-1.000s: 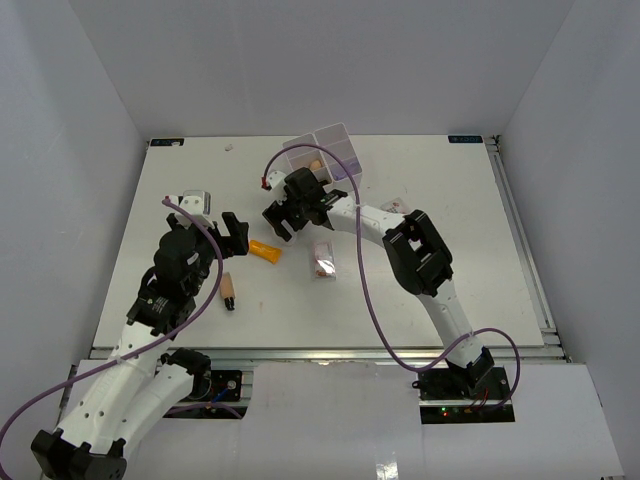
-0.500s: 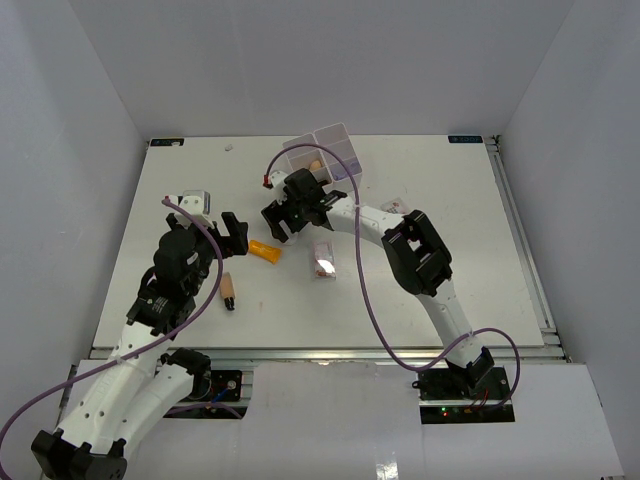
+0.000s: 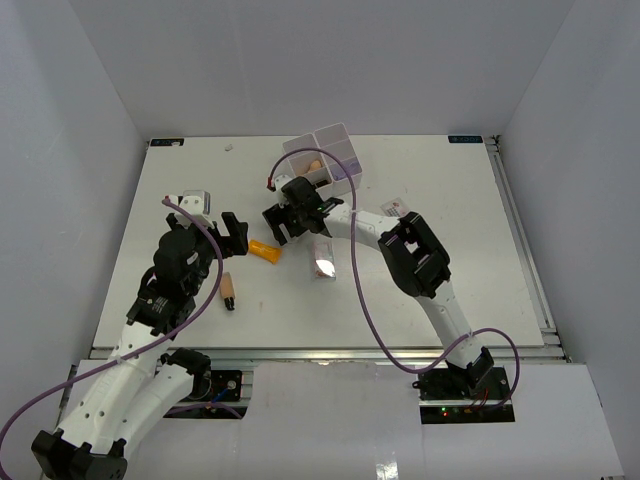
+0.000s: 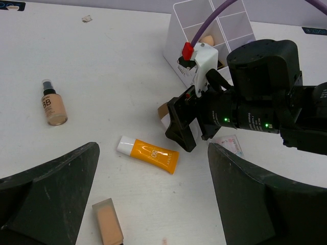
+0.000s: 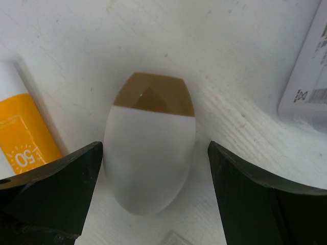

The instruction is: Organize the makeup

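Observation:
A white egg-shaped sponge with a tan end (image 5: pixel 149 158) lies on the table between the fingers of my open right gripper (image 5: pixel 153 171), apart from both pads. The orange tube (image 3: pixel 265 251) (image 4: pixel 149 155) (image 5: pixel 20 140) lies just left of it. My left gripper (image 4: pixel 153 204) (image 3: pixel 232 232) hangs open above the tube and a tan stick (image 4: pixel 107 222) (image 3: pixel 228 291). A tan bottle with a dark cap (image 4: pixel 52 104) lies to the far left. A white-red packet (image 3: pixel 323 260) (image 4: pixel 227 144) lies right of the right gripper (image 3: pixel 278 222). A beige sponge (image 4: pixel 207 40) sits in the white box (image 3: pixel 335 150).
The white multi-compartment box (image 4: pixel 232 23) stands at the back middle, just behind the right wrist. Another small packet (image 3: pixel 398 207) lies right of the right forearm. The right arm's purple cable (image 3: pixel 355 290) loops over the table. White walls enclose the table on three sides.
The right gripper has crept slightly forward and left, lower over the sponge. The left arm and the loose makeup have not moved.

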Controlling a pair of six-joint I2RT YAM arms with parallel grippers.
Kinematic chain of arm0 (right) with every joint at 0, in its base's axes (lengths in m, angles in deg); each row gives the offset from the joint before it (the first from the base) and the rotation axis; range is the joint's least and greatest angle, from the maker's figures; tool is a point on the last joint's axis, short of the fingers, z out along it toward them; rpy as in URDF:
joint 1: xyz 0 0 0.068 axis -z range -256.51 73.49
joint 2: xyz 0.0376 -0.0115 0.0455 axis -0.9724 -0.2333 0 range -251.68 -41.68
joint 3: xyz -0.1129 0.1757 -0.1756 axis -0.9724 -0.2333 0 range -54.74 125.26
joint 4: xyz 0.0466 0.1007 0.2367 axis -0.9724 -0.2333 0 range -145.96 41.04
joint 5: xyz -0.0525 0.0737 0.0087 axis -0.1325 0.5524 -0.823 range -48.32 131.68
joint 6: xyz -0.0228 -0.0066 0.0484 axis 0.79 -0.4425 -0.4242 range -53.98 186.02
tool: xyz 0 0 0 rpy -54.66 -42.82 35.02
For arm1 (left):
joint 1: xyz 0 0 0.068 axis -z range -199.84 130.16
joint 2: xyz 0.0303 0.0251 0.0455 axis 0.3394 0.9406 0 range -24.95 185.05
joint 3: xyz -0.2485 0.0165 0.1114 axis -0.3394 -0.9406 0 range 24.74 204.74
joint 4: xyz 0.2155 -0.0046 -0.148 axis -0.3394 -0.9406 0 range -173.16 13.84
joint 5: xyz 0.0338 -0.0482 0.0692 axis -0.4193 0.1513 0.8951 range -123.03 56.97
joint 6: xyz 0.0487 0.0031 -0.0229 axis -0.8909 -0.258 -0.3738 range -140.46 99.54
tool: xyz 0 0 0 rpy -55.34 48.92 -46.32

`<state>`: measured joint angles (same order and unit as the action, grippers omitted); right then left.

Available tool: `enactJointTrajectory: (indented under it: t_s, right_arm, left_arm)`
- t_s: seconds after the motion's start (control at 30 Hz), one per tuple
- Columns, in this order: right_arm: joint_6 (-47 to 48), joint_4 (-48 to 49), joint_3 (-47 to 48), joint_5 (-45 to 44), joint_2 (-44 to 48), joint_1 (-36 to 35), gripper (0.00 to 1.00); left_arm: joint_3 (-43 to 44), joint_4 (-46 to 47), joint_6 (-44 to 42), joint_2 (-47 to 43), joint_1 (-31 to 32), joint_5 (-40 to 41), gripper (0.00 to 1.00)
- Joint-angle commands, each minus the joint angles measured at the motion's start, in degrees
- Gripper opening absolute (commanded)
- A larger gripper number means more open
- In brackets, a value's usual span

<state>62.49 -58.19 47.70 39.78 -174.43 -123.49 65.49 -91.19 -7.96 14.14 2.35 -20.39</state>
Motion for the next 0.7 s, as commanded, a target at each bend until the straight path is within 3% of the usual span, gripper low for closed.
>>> enactJointTrajectory:
  t_s: [0.0,0.2,0.37,0.67]
  right_arm:
    - [-2.1,2.4,-3.1,-2.9,0.8,-0.9,0.9]
    - [-2.3,3.8,-4.7,-5.0,0.7,-1.2,0.9]
    - [-0.4,4.7,-5.8,-4.8,0.9,-1.1,0.99]
    - [3.2,6.0,-9.2,-3.3,2.4,-1.2,0.59]
  left_arm:
    - [-0.4,0.1,-0.4,-0.5,-0.6,-0.8,0.98]
    - [-0.4,0.3,-0.5,-0.6,-0.7,-0.9,0.98]
    - [-0.5,0.3,-0.4,-0.2,-0.7,-1.1,0.98]
    - [-0.6,1.4,-0.3,1.8,-0.7,-5.4,0.98]
